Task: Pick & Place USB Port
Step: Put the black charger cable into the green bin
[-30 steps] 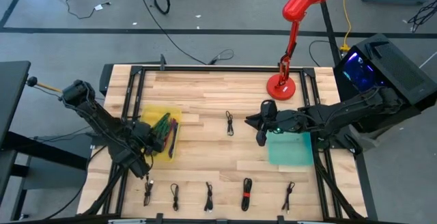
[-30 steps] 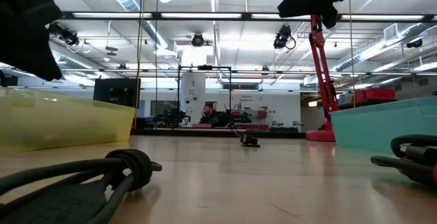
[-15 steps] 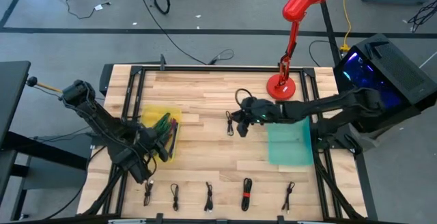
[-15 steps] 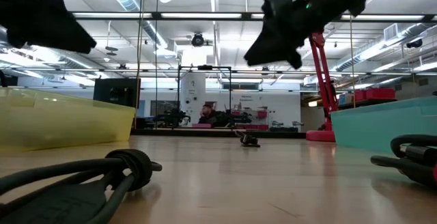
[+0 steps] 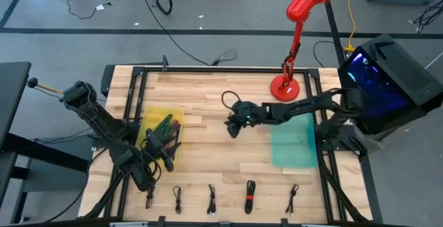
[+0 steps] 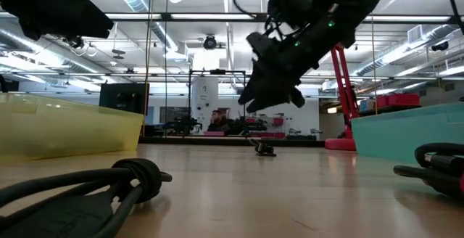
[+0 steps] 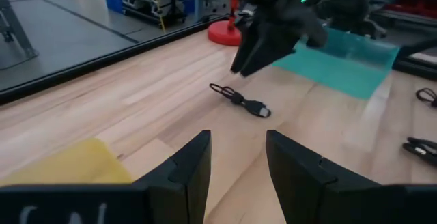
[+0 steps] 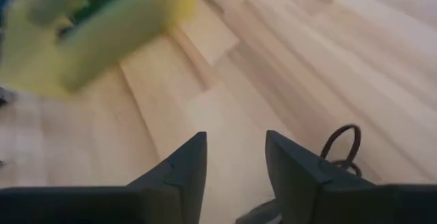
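A short black USB cable (image 7: 240, 102) lies flat near the middle of the wooden table; it also shows in the low view (image 6: 264, 149), and its loop in the right wrist view (image 8: 341, 145). My right gripper (image 5: 234, 128) hangs open just above it, fingers pointing down (image 6: 267, 96), touching nothing. In the high view the gripper hides the cable. My left gripper (image 7: 237, 162) is open and holds nothing. It hovers by the near edge of the yellow bin (image 5: 160, 124), which holds several coloured cables.
A teal bin (image 5: 294, 141) sits on the table's right part, with a red desk lamp (image 5: 285, 86) behind it. Several bundled black cables (image 5: 212, 199) lie in a row along the near edge. Bare wood stretches between the two bins.
My right gripper has swung from above the teal bin toward the table's left and come down, ending over the central cable. My left gripper has shifted a little toward the right along the yellow bin's near edge. The cable has not moved.
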You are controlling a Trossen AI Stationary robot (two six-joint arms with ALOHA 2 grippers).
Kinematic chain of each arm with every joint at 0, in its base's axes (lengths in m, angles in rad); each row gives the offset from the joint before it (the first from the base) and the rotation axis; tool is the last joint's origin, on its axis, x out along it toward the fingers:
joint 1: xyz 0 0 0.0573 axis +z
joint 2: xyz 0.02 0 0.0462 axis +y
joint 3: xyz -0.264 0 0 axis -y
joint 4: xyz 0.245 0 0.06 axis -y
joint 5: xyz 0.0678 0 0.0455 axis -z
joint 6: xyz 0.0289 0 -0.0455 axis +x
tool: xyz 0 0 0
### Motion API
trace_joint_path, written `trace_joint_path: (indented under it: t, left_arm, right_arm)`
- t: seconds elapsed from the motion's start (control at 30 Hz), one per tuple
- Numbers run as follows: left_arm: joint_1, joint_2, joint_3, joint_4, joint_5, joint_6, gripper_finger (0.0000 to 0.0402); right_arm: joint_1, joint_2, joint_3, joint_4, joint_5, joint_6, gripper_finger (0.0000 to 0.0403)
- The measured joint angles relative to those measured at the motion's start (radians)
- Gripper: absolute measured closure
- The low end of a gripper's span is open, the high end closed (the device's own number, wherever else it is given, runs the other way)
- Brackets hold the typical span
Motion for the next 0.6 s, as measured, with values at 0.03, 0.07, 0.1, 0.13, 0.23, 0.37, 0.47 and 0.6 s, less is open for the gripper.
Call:
trace_joint_path:
  t: [0.03, 0.07, 0.1, 0.13, 0.23, 0.37, 0.47, 0.6]
  left_arm:
    - [0.0, 0.0, 0.0, 0.013, 0.0, 0.012, 0.0255]
    - [0.0, 0.0, 0.0, 0.025, 0.0, 0.027, 0.0255]
    - [0.0, 0.0, 0.0, 0.037, 0.0, 0.033, 0.0255]
    - [0.0, 0.0, 0.0, 0.044, 0.0, 0.04, 0.0255]
    - [0.0, 0.0, 0.0, 0.057, 0.001, 0.058, 0.0255]
    - [0.0, 0.0, 0.0, 0.059, 0.014, 0.058, 0.0255]
    - [0.0, 0.0, 0.0, 0.059, 0.015, 0.058, 0.0255]
    - [0.0, 0.0, 0.0, 0.063, 0.015, 0.058, 0.0255]
  right_arm:
    - [0.0, 0.02, 0.02, -0.03, 0.0, -0.003, 0.0253]
    - [0.0, 0.04, 0.04, -0.064, 0.0, -0.006, 0.0255]
    - [0.0, 0.061, 0.061, -0.101, -0.004, -0.014, 0.0256]
    - [0.0, 0.079, 0.082, -0.139, -0.01, -0.024, 0.0256]
    - [0.0, 0.117, 0.125, -0.22, -0.009, -0.034, 0.0256]
    - [-0.004, 0.123, 0.137, -0.271, 0.024, -0.039, 0.0256]
    - [-0.005, 0.123, 0.137, -0.294, 0.036, -0.022, 0.0256]
    - [-0.004, 0.123, 0.137, -0.335, 0.031, 0.005, 0.0257]
